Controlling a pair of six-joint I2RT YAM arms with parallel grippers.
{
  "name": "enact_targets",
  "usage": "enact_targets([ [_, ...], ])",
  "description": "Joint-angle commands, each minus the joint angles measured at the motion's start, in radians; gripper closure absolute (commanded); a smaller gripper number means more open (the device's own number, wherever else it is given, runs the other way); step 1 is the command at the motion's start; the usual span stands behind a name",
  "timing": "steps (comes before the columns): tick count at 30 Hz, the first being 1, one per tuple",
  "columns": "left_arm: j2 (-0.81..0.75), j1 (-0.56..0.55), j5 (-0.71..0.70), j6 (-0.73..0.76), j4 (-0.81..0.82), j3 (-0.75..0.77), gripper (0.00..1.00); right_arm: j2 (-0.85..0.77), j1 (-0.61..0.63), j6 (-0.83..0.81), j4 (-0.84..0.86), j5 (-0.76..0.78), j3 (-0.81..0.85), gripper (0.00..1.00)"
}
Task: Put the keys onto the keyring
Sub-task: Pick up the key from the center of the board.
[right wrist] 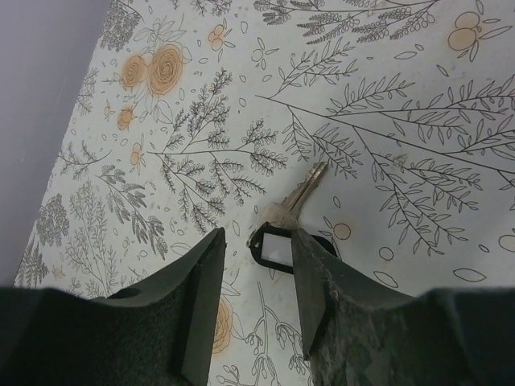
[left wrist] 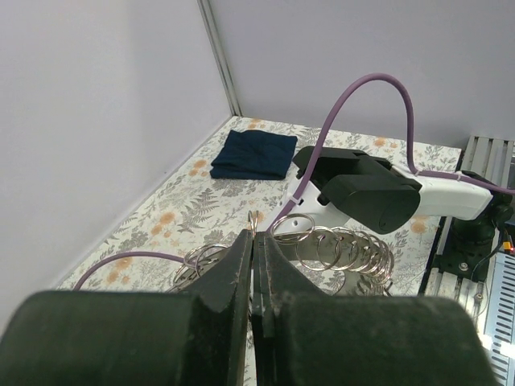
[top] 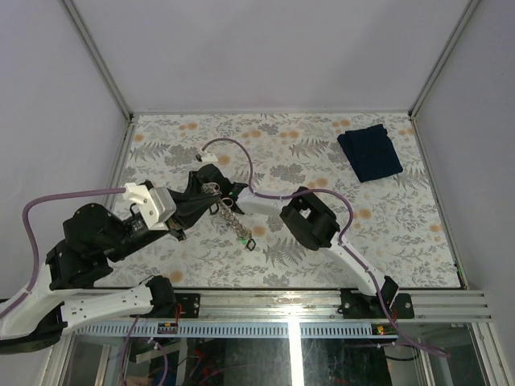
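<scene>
The keyring is a chain of silvery rings (top: 229, 214) hanging slantwise from my left gripper (top: 203, 198), with a green tag (top: 242, 239) at its low end. In the left wrist view the fingers (left wrist: 241, 265) are shut on one ring, and the other rings (left wrist: 346, 249) drape to the right. My right gripper (right wrist: 257, 235) is open just above the table. One key (right wrist: 302, 197), silvery with a black head (right wrist: 273, 248), lies flat between its fingertips. In the top view my right gripper (top: 212, 175) is close behind the left one and the key is hidden.
A folded dark blue cloth (top: 369, 151) lies at the back right and also shows in the left wrist view (left wrist: 253, 154). The right arm's black elbow (top: 310, 221) hangs over mid-table. White walls enclose the floral mat (top: 402, 233).
</scene>
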Motion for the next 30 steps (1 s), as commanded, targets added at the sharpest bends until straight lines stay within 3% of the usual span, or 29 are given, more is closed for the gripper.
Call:
enact_targets([
  [1, -0.024, 0.005, -0.019, 0.013, 0.049, 0.002, 1.00, 0.041, 0.017, -0.006, 0.008, 0.037, 0.062, 0.55],
  [26, -0.044, 0.006, -0.019, 0.016, 0.045, -0.009, 1.00, 0.110, 0.032, -0.015, -0.027, 0.019, 0.141, 0.64],
  [30, -0.046, 0.005, -0.019, 0.016, 0.043, -0.011, 1.00, 0.115, 0.032, -0.018, -0.040, 0.023, 0.137, 0.71],
])
